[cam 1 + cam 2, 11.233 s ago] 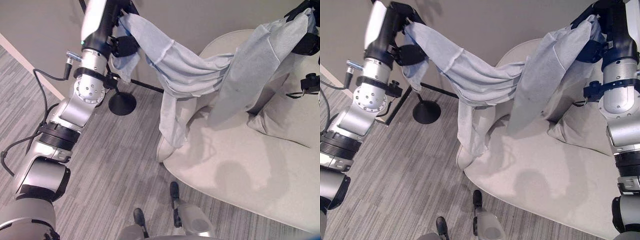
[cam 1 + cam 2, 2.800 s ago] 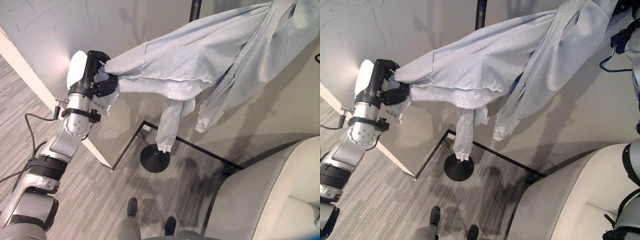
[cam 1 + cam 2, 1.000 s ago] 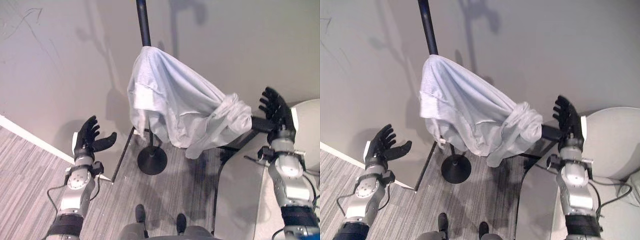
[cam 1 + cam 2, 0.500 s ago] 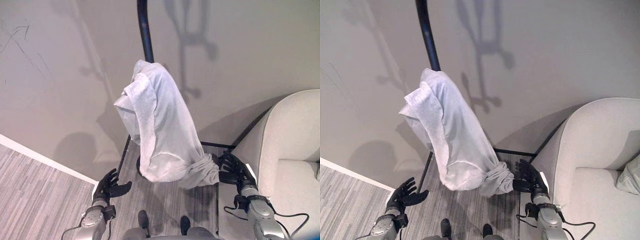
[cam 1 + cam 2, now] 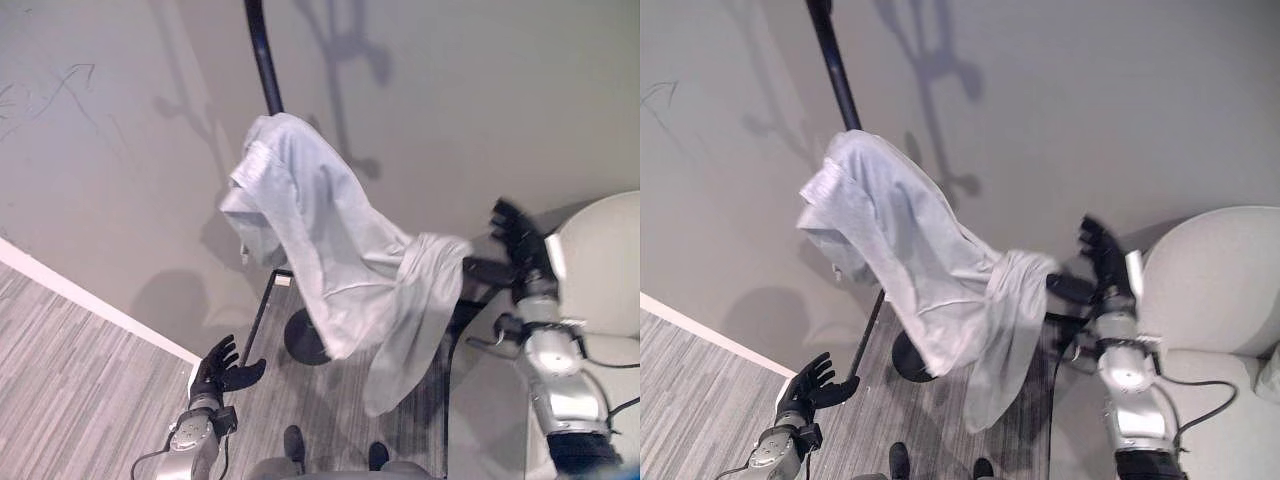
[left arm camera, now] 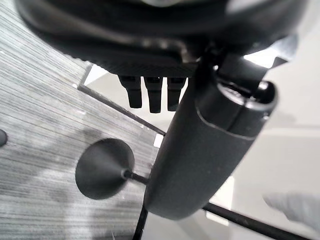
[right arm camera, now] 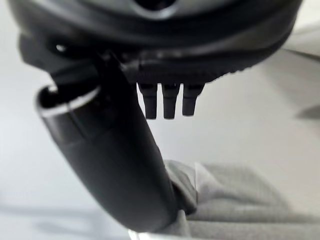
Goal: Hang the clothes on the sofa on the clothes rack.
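Grey garment (image 5: pixel 330 260) draped on black rack pole (image 5: pixel 262 55), no legible print

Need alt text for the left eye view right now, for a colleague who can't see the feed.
A light grey garment hangs draped over the black pole of the clothes rack against a grey wall. The right hand is raised open beside the garment's hanging end; the left hand is open, lower than the right.

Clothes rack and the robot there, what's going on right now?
A light grey garment is draped over the black clothes rack by the wall. The right hand is raised beside the garment's trailing end, fingers straight, the cloth caught on its thumb. The left hand is lower, well above the floor, also open. The beige sofa sits at the right.
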Controlling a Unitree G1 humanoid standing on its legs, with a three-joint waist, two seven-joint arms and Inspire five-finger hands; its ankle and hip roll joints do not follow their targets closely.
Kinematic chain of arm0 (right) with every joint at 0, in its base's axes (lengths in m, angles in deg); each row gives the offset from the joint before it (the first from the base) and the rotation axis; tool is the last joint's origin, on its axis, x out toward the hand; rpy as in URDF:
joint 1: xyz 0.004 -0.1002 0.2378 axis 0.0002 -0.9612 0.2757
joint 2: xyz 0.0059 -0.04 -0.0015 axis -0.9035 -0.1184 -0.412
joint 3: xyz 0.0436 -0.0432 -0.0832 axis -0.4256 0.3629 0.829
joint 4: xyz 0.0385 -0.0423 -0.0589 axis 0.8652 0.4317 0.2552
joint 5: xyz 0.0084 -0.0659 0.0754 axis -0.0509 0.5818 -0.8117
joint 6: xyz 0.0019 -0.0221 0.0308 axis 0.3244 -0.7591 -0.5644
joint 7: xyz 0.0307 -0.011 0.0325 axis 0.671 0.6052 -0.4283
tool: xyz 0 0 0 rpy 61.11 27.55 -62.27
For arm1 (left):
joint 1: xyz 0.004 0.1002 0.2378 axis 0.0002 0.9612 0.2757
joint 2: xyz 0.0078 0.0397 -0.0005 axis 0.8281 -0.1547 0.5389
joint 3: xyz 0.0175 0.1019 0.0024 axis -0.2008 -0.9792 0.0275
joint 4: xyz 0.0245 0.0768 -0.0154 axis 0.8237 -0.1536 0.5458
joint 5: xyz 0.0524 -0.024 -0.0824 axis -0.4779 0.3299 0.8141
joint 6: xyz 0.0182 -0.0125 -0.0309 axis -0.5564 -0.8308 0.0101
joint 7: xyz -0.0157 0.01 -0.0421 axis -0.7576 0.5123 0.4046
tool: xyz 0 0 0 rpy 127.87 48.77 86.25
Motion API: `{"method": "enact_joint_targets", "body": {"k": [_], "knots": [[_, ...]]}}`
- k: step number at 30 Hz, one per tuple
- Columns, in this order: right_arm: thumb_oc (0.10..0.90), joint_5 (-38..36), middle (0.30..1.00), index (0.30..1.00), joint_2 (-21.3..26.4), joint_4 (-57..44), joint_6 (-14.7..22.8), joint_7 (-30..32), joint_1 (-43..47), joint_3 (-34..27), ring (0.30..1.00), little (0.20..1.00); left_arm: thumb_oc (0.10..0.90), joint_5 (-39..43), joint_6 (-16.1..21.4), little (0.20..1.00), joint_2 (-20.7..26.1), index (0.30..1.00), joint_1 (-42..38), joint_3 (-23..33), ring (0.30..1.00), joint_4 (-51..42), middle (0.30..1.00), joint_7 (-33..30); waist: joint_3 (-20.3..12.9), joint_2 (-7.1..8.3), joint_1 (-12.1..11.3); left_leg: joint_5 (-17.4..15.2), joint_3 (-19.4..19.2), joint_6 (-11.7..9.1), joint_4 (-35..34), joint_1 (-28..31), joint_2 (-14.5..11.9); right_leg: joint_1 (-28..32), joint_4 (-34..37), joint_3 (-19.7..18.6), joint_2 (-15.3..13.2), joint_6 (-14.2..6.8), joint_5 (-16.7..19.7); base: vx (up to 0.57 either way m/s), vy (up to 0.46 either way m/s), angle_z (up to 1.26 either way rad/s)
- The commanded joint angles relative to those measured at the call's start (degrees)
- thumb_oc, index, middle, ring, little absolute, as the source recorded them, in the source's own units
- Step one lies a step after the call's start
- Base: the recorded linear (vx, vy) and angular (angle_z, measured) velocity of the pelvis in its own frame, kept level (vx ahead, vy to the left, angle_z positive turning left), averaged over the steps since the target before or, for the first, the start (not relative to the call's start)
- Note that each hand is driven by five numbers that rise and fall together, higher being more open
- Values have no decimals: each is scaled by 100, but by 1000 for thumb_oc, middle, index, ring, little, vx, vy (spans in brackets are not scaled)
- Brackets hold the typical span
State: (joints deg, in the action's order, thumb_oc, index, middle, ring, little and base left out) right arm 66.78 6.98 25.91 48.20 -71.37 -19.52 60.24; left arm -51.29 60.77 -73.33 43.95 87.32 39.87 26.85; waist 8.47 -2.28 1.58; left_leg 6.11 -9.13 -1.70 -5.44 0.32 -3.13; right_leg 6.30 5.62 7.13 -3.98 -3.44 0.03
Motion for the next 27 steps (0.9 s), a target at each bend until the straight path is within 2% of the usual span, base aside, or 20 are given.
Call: {"method": "enact_joint_targets", "body": {"k": [1, 5, 6, 7, 10, 11, 12, 13, 15, 16, 17, 19, 20, 23, 24, 25, 27], "knots": [[800, 68, 900, 900, 624, -578, 757, 29, 995, -255, 900, 900, 800, -214, 573, 900, 486, 900, -510, 96, 900, -3, 900, 46, -39, 481, -114, -915, -34, -229, 44, 557, -144, 398, -62, 535, -527, -519, -342, 1, -4, 5], [800, 521, 900, 900, 1418, -919, 709, -258, 1262, 24, 900, 900, 800, -248, 606, 900, 525, 900, -475, 39, 900, -48, 900, 159, -42, 575, -196, -894, -6, -253, 44, 524, -161, 381, -62, 575, -514, -521, -340, -1, -6, 5], [800, 525, 900, 900, 1427, -906, 713, -253, 1278, 38, 900, 900, 800, -248, 607, 900, 515, 900, -477, 42, 900, -47, 900, 159, -41, 567, -191, -894, -6, -253, 44, 522, -161, 380, -62, 575, -514, -521, -340, 0, 0, 0], [800, 759, 900, 900, 1725, -1033, 689, -297, 1358, 81, 900, 900, 800, -283, 629, 900, 524, 900, -468, 24, 900, -43, 900, 158, -49, 606, -190, -891, 2, -258, 44, 513, -170, 376, -62, 588, -509, -519, -336, 0, 0, 0], [800, 740, 900, 900, 1858, -958, 695, -218, 1542, 184, 900, 900, 800, -286, 639, 900, 534, 900, -499, -9, 900, -35, 900, 137, -49, 631, -205, -890, 7, -255, 44, 512, -181, 368, -62, 596, -506, -520, -329, 1, -4, 4], [800, 354, 900, 900, 1740, -965, 721, -310, 1572, 187, 900, 900, 800, -269, 637, 900, 534, 900, -477, -55, 900, -41, 900, 128, -52, 643, -214, -884, 6, -259, 44, 507, -183, 372, -62, 605, -498, -515, -334, 0, 0, 0], [800, 115, 900, 900, 1820, -872, 714, -440, 1641, 302, 900, 900, 800, -234, 645, 900, 538, 900, -483, -87, 900, -31, 900, 136, -56, 674, -228, -874, 5, -266, 44, 502, -185, 369, -62, 612, -493, -515, -325, 0, 0, 0], [800, 100, 900, 900, 1832, -849, 725, -447, 1663, 317, 900, 900, 800, -233, 647, 900, 532, 900, -485, -82, 900, -29, 900, 137, -55, 669, -223, -874, 4, -266, 44, 501, -185, 367, -62, 610, -493, -515, -325, 0, 0, 0], [800, 236, 900, 900, 3092, -806, 604, -987, 1820, 699, 900, 900, 800, -158, 681, 900, 557, 900, -409, -58, 900, -79, 900, 242, -66, 770, -217, -872, -20, -306, 44, 522, -209, 373, -62, 623, -479, -521, -313, -2, -5, 2], [800, 232, 900, 900, 3102, -794, 610, -987, 1840, 715, 900, 900, 800, -159, 681, 900, 548, 900, -411, -55, 900, -79, 900, 242, -74, 761, -212, -857, -19, -304, 44, 502, -210, 353, -62, 623, -477, -519, -299, -8, -7, 5], [800, 675, 900, 900, 3880, -772, 557, -1047, 2004, 918, 900, 900, 800, -172, 693, 900, 591, 900, -390, -21, 900, -106, 900, 271, -88, 797, -205, -852, -30, -325, 44, 499, -220, 351, -62, 639, -470, -525, -294, -9, 0, 6], [800, 1774, 900, 900, 5500, -801, 485, -1245, 2782, 2008, 900, 900, 800, -198, 709, 900, 709, 900, -370, 71, 900, -120, 900, 256, -107, 884, -157, -830, -70, -376, 44, 491, -244, 316, -65, 632, -463, -536, -244, -4, 1, 2], [800, 2081, 900, 900, 5846, -881, 501, -1250, 3040, 2328, 900, 900, 800, -209, 721, 900, 766, 900, -381, 72, 900, -96, 900, 240, -97, 930, -179, -837, -82, -392, 44, 508, -256, 322, -72, 619, -461, -538, -248, 0, 0, 0], [800, 2502, 900, 900, 6360, -1117, 643, -1387, 4256, 3719, 900, 900, 800, -220, 723, 900, 919, 900, -379, 88, 900, -91, 900, 256, -122, 1019, -195, -808, -92, -409, 44, 473, -284, 283, -71, 621, -454, -535, -229, -6, -3, -5], [800, 2532, 900, 900, 6424, -1196, 707, -1448, 4744, 4242, 900, 900, 800, -227, 724, 900, 976, 900, -380, 77, 900, -108, 900, 276, -128, 1056, -203, -803, -102, -415, 44, 473, -288, 282, -71, 617, -449, -537, -226, -2, -5, -13], [800, 2438, 900, 900, 6439, -1273, 777, -1492, 5519, 5020, 900, 900, 800, -246, 723, 900, 1008, 900, -366, 75, 900, -115, 900, 319, -151, 1077, -174, -795, -118, -423, 44, 473, -298, 281, -66, 623, -443, -538, -227, -4, -2, -13], [800, 2391, 900, 900, 6345, -1222, 815, -1501, 6361, 5892, 900, 900, 800, -239, 716, 900, 970, 900, -366, 75, 900, -141, 900, 358, -178, 1049, -115, -792, -128, -424, 44, 479, -303, 278, -62, 617, -441, -543, -220, -4, -2, -7]]}}
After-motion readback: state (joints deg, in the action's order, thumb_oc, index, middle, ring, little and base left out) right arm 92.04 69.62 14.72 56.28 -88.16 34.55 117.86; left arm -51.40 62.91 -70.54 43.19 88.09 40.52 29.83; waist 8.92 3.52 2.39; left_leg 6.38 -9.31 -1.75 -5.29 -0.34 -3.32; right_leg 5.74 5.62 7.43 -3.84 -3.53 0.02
